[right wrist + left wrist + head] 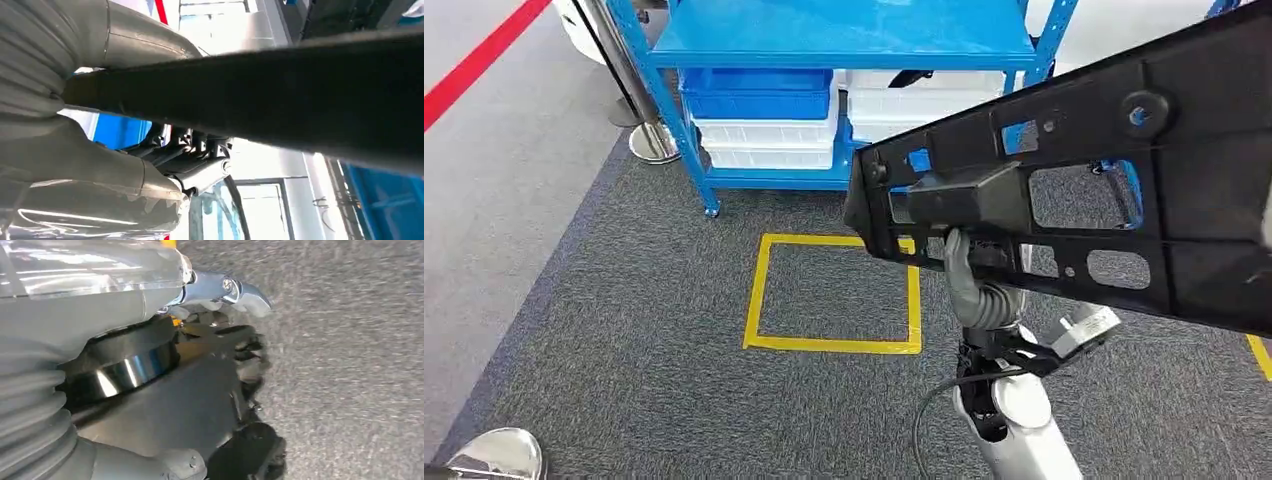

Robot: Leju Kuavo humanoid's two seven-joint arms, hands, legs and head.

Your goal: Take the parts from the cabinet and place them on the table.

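Grey carpet (624, 330) lies open around a yellow tape square (834, 292); blue shelf (844, 40) at twelve o'clock. Right hand (969, 265) grasps a long black panel (1074, 190); left hand (220, 385) is open.

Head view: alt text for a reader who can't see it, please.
The robot's right hand holds a long black plastic part with cut-outs up across the view. Behind it stand a blue cabinet with white bins and a yellow tape square on grey carpet.

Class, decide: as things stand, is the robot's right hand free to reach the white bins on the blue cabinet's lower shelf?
Probably not: the right hand already grips the large black part, which also spans the space before the white bins.
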